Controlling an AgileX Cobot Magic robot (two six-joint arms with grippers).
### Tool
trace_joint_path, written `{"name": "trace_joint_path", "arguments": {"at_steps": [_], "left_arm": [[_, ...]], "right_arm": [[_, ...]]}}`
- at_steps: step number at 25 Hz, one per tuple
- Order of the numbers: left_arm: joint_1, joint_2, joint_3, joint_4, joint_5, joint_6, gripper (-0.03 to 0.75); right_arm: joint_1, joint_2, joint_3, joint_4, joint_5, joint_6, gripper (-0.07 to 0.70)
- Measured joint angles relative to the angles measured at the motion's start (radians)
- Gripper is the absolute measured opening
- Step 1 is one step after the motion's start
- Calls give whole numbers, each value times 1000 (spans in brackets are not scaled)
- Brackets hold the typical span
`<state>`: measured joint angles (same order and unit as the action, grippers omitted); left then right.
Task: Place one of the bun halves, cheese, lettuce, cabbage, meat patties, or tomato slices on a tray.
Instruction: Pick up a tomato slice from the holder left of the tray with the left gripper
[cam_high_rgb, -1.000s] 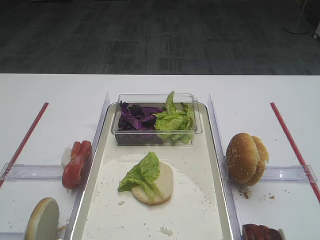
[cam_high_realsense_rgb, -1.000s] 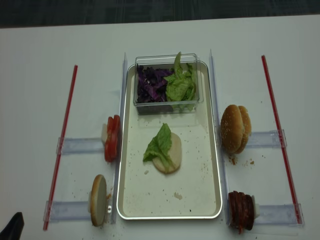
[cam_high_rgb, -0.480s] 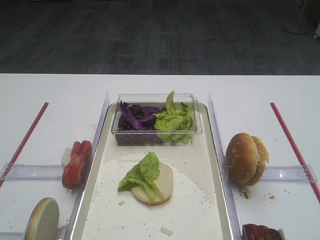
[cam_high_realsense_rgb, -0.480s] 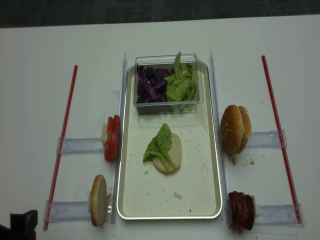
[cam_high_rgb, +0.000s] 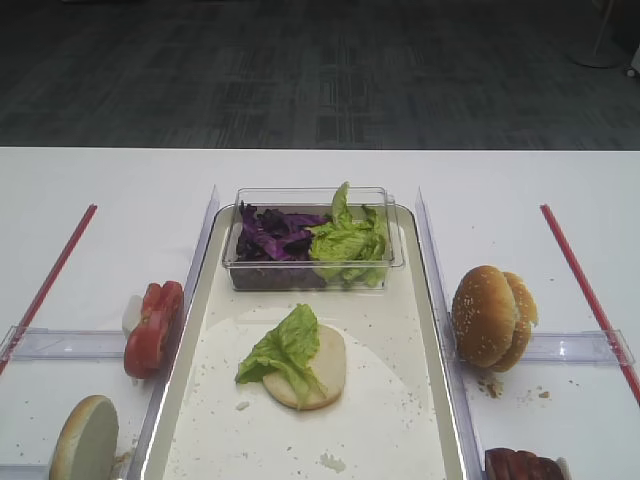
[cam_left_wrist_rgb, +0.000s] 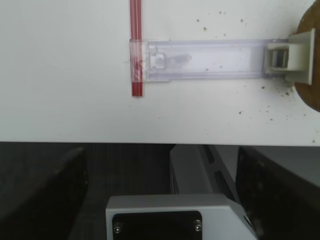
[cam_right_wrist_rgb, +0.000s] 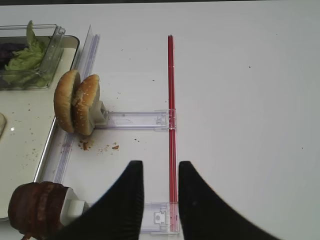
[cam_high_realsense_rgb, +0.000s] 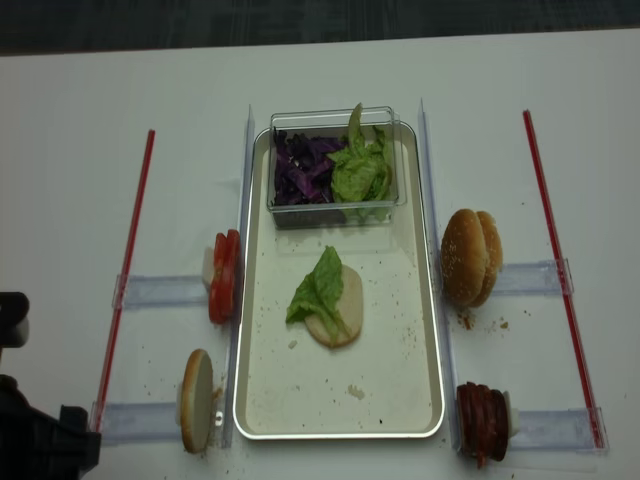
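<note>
The metal tray (cam_high_realsense_rgb: 438, 330) holds a bun half (cam_high_rgb: 325, 375) with a lettuce leaf (cam_high_rgb: 282, 348) lying on it. Tomato slices (cam_high_rgb: 155, 328) stand on edge left of the tray, with another bun half (cam_high_rgb: 86, 440) nearer me. Two bun halves (cam_high_rgb: 492, 316) stand to the right, and meat patties (cam_high_realsense_rgb: 482, 422) sit at the front right. Cabbage (cam_high_rgb: 272, 232) and more lettuce (cam_high_rgb: 350, 240) fill a clear tub. No cheese shows. My left gripper (cam_left_wrist_rgb: 160, 155) is open and empty over the table's front edge. My right gripper (cam_right_wrist_rgb: 161, 167) hangs open and empty right of the patties (cam_right_wrist_rgb: 36, 210).
The clear tub (cam_high_rgb: 312, 262) stands at the tray's far end. Clear plastic rails (cam_high_realsense_rgb: 160, 292) and red strips (cam_high_realsense_rgb: 128, 270) lie on both sides of the tray. Crumbs (cam_right_wrist_rgb: 97, 147) dot the table near the right buns. My left arm (cam_high_realsense_rgb: 40, 445) fills the front-left corner.
My left arm has come further into the front-left corner of the overhead view. The food and the tray have not moved.
</note>
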<state>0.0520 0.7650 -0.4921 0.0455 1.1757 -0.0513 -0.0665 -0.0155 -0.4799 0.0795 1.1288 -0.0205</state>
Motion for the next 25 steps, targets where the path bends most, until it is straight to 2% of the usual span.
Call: {"name": "trace_joint_path", "arguments": {"at_steps": [10, 14, 20, 25], "left_arm": [[0, 126, -16, 0, -11, 0, 555], [0, 198, -53, 0, -44, -17, 555], [0, 365, -151, 0, -104, -25, 555], [0, 552, -286, 2, -125, -25, 555]], "right_arm": [[0, 0, 0, 0, 0, 0, 202], [0, 0, 0, 0, 0, 0, 200], [0, 0, 0, 0, 0, 0, 200], [0, 0, 0, 0, 0, 0, 198]]}}
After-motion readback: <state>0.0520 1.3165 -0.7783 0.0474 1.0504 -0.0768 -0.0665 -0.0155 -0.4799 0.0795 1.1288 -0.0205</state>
